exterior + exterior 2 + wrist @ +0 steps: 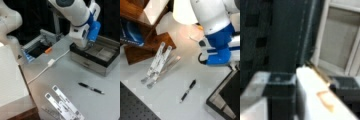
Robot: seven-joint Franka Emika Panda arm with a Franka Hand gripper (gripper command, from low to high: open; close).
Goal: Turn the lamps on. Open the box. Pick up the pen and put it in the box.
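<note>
The wide, flat black rectangular box (100, 58) stands open at a front view's right, its grey compartments uncovered, so I judge that the opening step is still under way. The white and blue gripper (88, 45) hangs low over the box's left end, at its near rim, but whether it touches the rim I cannot tell, and also I cannot tell if its jaws are spread or closed. The wrist view shows a dark upright surface, perhaps the raised lid, beside the pale grey compartments (340, 40). The thin dark pen with the lighter tip (91, 88) lies flat on the table, well apart from the gripper and in front of the box; in a front view it lies (188, 91) diagonally, near the box's corner. In my judgement, picking it up calls for a careful low grasp across its thin body. The grey table (75, 75) also holds flat white strips with black marks (63, 102), a white cable with a small block (50, 62), and an open dark tray with an orange piece (37, 48). In a front view a glowing lamp shade (183, 11) throws warm light on the table, so a lamp seems to be on.
</note>
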